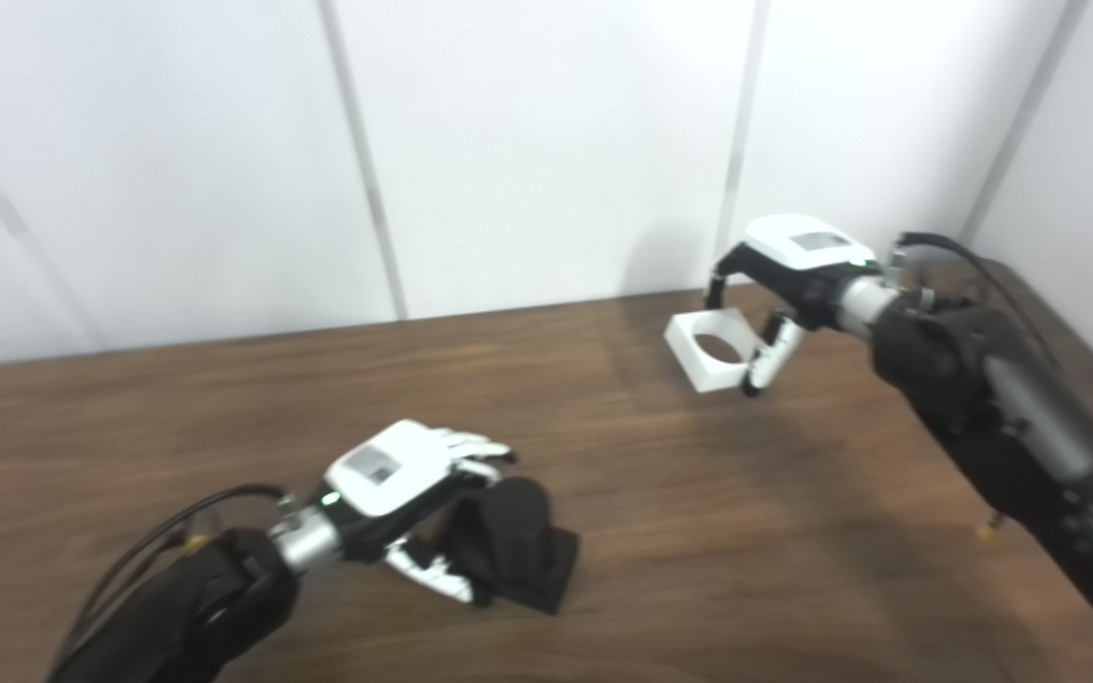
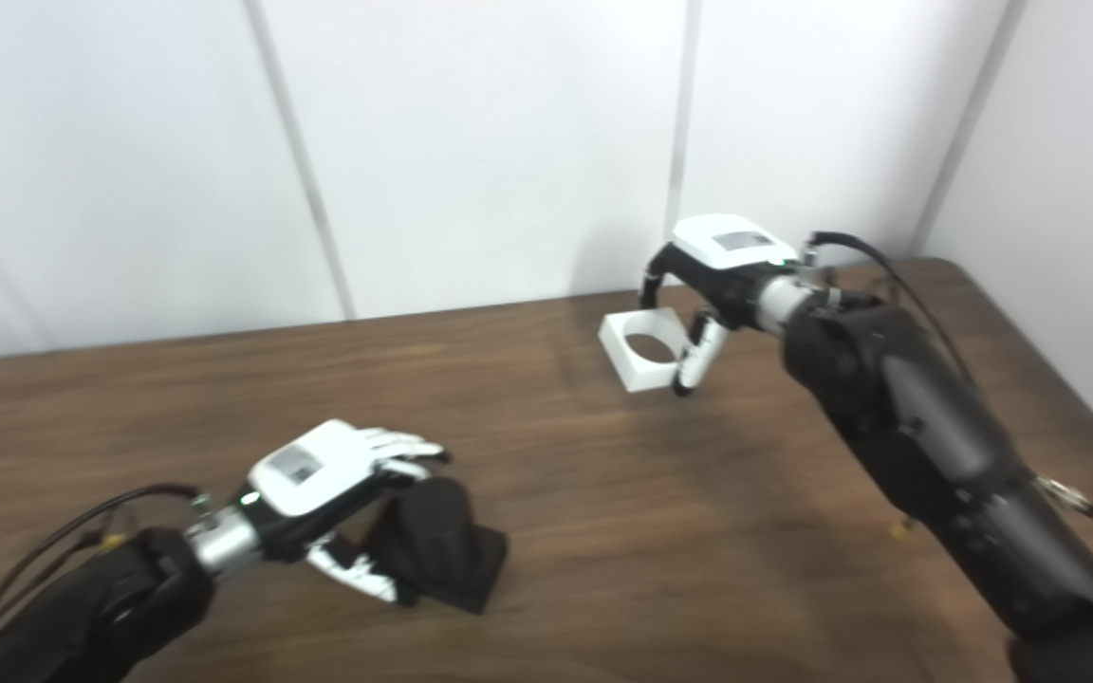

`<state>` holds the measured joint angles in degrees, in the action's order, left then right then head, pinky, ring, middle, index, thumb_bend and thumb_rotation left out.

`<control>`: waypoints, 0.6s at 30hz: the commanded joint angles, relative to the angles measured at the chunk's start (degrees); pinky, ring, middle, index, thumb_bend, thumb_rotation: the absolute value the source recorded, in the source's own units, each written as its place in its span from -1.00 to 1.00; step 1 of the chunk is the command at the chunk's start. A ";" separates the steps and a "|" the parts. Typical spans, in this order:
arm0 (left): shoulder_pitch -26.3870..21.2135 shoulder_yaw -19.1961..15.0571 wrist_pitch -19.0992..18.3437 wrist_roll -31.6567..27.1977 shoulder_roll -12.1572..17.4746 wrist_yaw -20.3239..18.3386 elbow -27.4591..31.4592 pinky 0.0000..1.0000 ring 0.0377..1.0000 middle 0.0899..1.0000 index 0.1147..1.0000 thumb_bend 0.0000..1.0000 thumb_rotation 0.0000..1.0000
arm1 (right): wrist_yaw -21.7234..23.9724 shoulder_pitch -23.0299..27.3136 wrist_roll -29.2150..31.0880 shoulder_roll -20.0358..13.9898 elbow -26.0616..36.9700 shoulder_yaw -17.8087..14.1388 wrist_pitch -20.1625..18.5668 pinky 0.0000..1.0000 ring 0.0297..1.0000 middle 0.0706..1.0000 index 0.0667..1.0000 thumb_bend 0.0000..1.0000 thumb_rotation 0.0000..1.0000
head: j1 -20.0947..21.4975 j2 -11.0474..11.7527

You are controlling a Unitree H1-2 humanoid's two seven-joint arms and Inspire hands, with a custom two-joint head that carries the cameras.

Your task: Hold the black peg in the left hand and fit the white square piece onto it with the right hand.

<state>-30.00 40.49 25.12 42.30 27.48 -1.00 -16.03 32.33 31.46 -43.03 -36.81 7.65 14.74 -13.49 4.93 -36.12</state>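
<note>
Two task pieces in view, well apart. Black peg (image 1: 518,543) sits near the front edge, left of centre: a round stub on a square base, base on the wood but looks slightly tilted, can't tell for sure w/ the blur. Left hand (image 1: 404,493) is wrapped on it, fingers (image 1: 471,446) curled behind the stub, thumb (image 1: 433,574) against the near side of the base, so a grasp on the peg. White square piece (image 1: 713,349), a block w/ a round hole through it, is toward the back edge, right of centre, hole facing up and a bit toward the camera. Right hand (image 2: 722,275) has it pinched: dark fingers (image 2: 651,285) hooked over the far corner, thumb (image 2: 694,356) pressed on the near right side. The piece is lifted off the wood; a soft shadow lies just under and in front of it. Both forearms come in from the front edge, right arm (image 1: 1002,408) running along the right side of the brown wood table (image 1: 746,531). White panelled wall (image 1: 527,142) behind the back edge.
</note>
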 commanded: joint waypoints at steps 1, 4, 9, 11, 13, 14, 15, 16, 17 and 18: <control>2.66 2.73 -0.55 4.70 -0.29 -5.95 -2.28 0.58 0.70 0.70 -0.15 0.04 -0.84 | 0.73 3.10 1.28 -2.00 3.00 -0.88 2.27 0.55 0.67 0.49 -0.12 0.04 -0.74 | -0.65 -0.27; 2.55 2.60 -1.41 4.71 -0.79 -6.62 -1.72 0.60 0.71 0.70 -0.15 0.04 -0.84 | 2.62 3.32 2.47 -2.09 4.98 -0.70 3.01 0.53 0.66 0.48 -0.12 0.04 -0.74 | -2.89 -1.16; 2.25 2.37 -2.24 4.82 -1.87 -7.00 -1.68 0.62 0.72 0.69 -0.15 0.04 -0.84 | 4.81 3.19 5.26 -1.23 8.46 -0.91 4.20 0.47 0.63 0.47 -0.12 0.04 -0.74 | -5.18 -2.34; 2.12 2.38 -2.52 5.19 -2.12 -7.08 -1.56 0.62 0.72 0.70 -0.15 0.04 -0.84 | 5.18 3.06 5.93 -0.95 9.43 -1.03 4.24 0.45 0.61 0.47 -0.12 0.04 -0.74 | -5.53 -2.59; 2.01 2.41 -3.00 5.41 -2.29 -7.53 -1.26 0.61 0.72 0.70 -0.15 0.04 -0.84 | 5.61 2.95 7.24 -0.56 10.33 -0.97 4.38 0.43 0.60 0.47 -0.12 0.04 -0.74 | -5.66 -2.73; 1.93 2.43 -3.22 5.43 -2.37 -7.86 -1.11 0.61 0.73 0.71 -0.15 0.04 -0.84 | 5.95 2.94 7.88 -0.39 10.73 -0.92 4.30 0.43 0.60 0.47 -0.12 0.04 -0.74 | -5.71 -2.81; 1.84 2.44 -3.40 5.43 -2.46 -8.18 -0.99 0.61 0.73 0.72 -0.15 0.04 -0.84 | 6.48 3.00 8.35 -0.26 11.22 -0.76 4.13 0.43 0.60 0.47 -0.12 0.04 -0.74 | -5.73 -2.94; 1.76 2.46 -3.49 5.48 -2.54 -8.35 -0.92 0.61 0.73 0.73 -0.15 0.04 -0.84 | 6.91 3.08 8.73 -0.14 11.65 -0.58 4.07 0.43 0.60 0.47 -0.12 0.04 -0.74 | -5.81 -3.03; 1.71 2.43 -3.54 5.49 -2.62 -8.45 -0.90 0.60 0.73 0.73 -0.15 0.04 -0.84 | 7.17 3.12 9.15 0.02 12.02 -0.42 4.17 0.42 0.60 0.47 -0.12 0.04 -0.74 | -5.94 -3.10; 1.72 2.37 -3.61 5.48 -2.70 -8.52 -0.84 0.60 0.73 0.73 -0.15 0.04 -0.84 | 7.43 3.15 9.41 0.24 12.39 -0.26 4.19 0.40 0.60 0.47 -0.12 0.04 -0.74 | -6.09 -3.08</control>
<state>-30.40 39.96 22.71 42.66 25.49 -4.03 -15.57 40.03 31.57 -34.27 -36.17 17.92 15.24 -10.58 -1.14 -39.20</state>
